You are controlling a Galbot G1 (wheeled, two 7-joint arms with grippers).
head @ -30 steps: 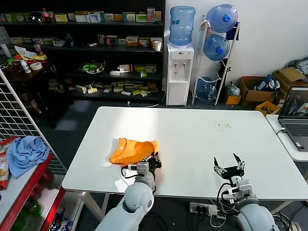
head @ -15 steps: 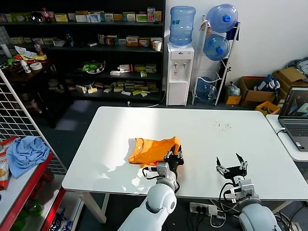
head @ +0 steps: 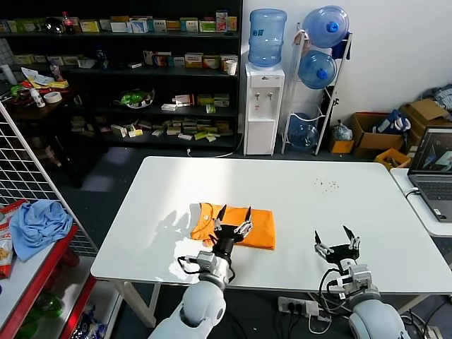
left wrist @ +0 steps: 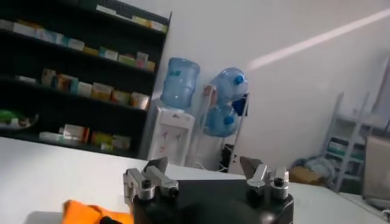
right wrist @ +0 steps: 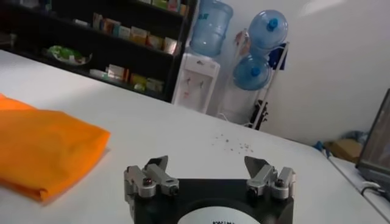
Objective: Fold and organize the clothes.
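The orange T-shirt (head: pixel 244 227) lies folded in a flat rectangle on the white table (head: pixel 318 205), left of centre near the front edge. Its neck opening faces left. My left gripper (head: pixel 234 214) is open and empty, raised just over the shirt's near part. In the left wrist view only a corner of the shirt (left wrist: pixel 85 212) shows below my left gripper (left wrist: pixel 203 165). My right gripper (head: pixel 337 238) is open and empty near the table's front edge, well to the right of the shirt. In the right wrist view the shirt (right wrist: pixel 42 149) lies apart from my right gripper (right wrist: pixel 207 164).
A light blue cloth (head: pixel 37 222) lies on a red rack at the left, off the table. A laptop (head: pixel 434 169) sits on a side table at the right. Shelves (head: pixel 141 70), a water dispenser (head: pixel 263 106) and water bottles stand behind the table.
My left gripper dragged the shirt to the right, let it go and rose, now open. The shirt went from a loose bunch to a flat folded rectangle. The right arm stayed still.
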